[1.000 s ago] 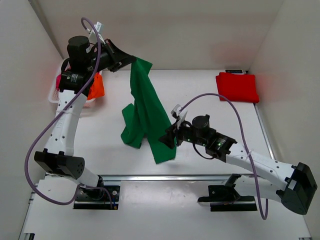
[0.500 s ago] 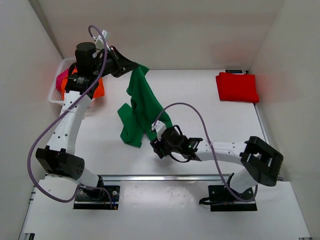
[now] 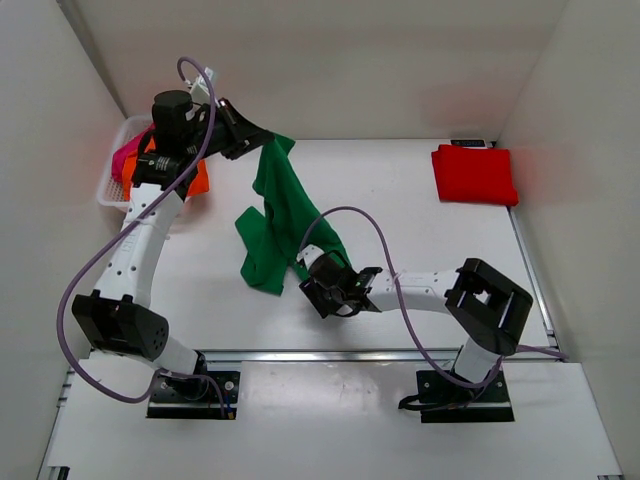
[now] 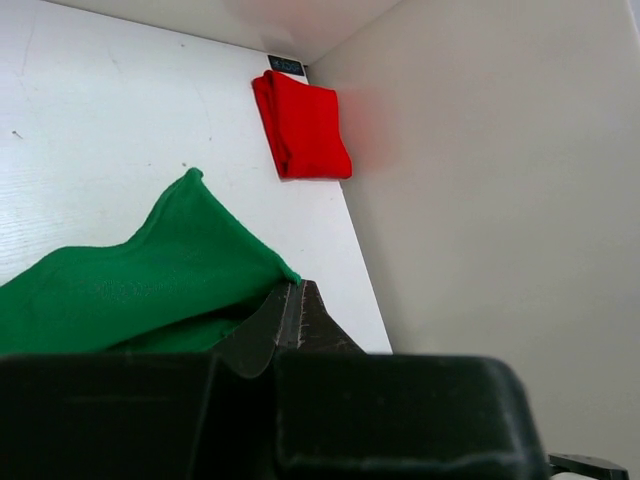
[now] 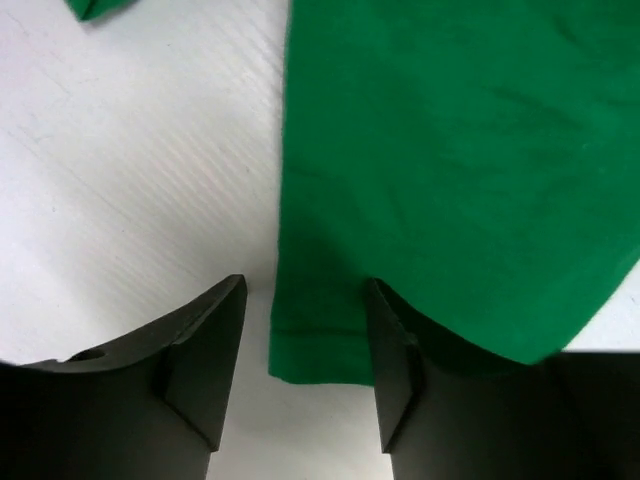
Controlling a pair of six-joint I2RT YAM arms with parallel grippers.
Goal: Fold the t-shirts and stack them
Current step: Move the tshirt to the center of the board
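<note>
You had a white table (image 3: 420, 230) closed in by plain pale walls (image 3: 350, 70) at the back and on both sides. A white lattice basket (image 3: 104, 192) stood at its far left, against the left wall. In the far right corner lay a small flat black item (image 3: 470, 143), its label too small to read. A metal rail (image 3: 330, 353) ran along the near edge.

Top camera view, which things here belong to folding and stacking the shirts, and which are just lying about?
Job: green t-shirt, folded red t-shirt, orange t-shirt, pink t-shirt, white basket.
Lying about: small black label behind the red one.
</note>
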